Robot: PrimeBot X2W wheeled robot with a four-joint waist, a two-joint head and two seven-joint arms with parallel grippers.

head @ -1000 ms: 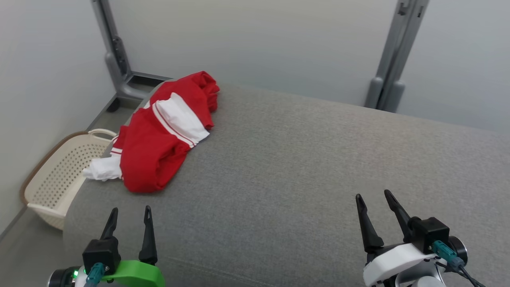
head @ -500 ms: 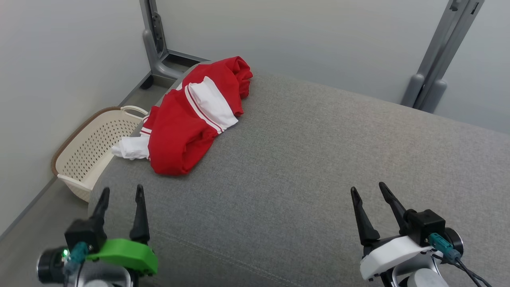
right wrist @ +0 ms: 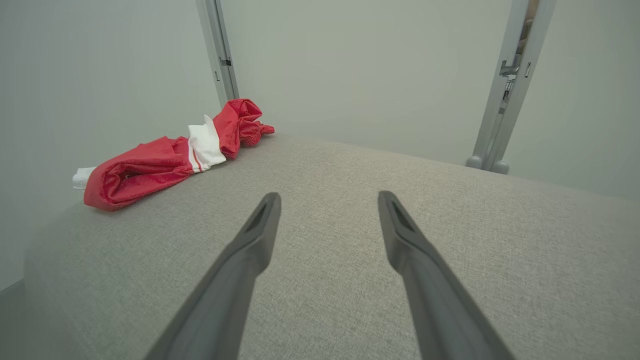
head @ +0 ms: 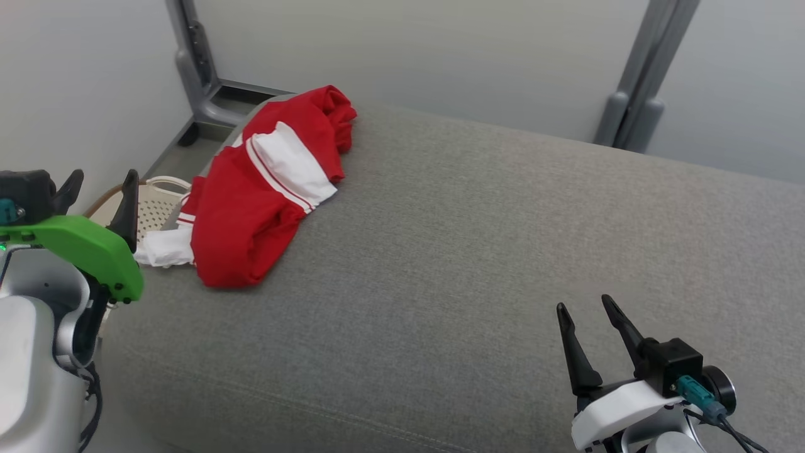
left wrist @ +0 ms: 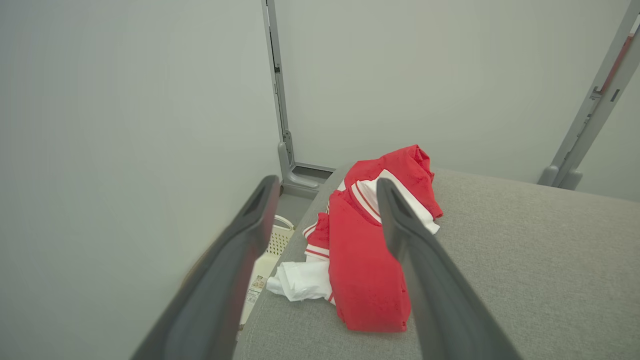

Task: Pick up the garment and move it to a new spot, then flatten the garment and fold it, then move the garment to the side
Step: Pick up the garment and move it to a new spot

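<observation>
Holding the left gripper (head: pixel 104 185) raised beside the near-left edge of the grey upholstered cushion (head: pixel 471 251), fingers spread wide and gripping nothing, apparently lining up for a reach. Finding the red-and-white garment (head: pixel 251 214) crumpled ahead of that gripper, framed between and just beyond its fingertips in the left wrist view, lying toward the cushion's far-left corner with a white part drooping at the edge. Holding the right gripper (head: pixel 583 305) low over the cushion's near side, jaws likewise apart and empty, with the garment well off ahead and to its left; probably standing by, since the cloth sits on the other arm's side. Judging the pickup as not yet begun. Making out only a slice of the cream perforated laundry basket (head: pixel 154 204) beyond the left gripper, down beside the cushion and partly behind a dark finger and the green housing. Failing to tell what kind of garment this is, any sleeves or legs being lost in the folds. Losing only the tops of both grey metal posts (head: pixel 192 69) past the top of the head view.
</observation>
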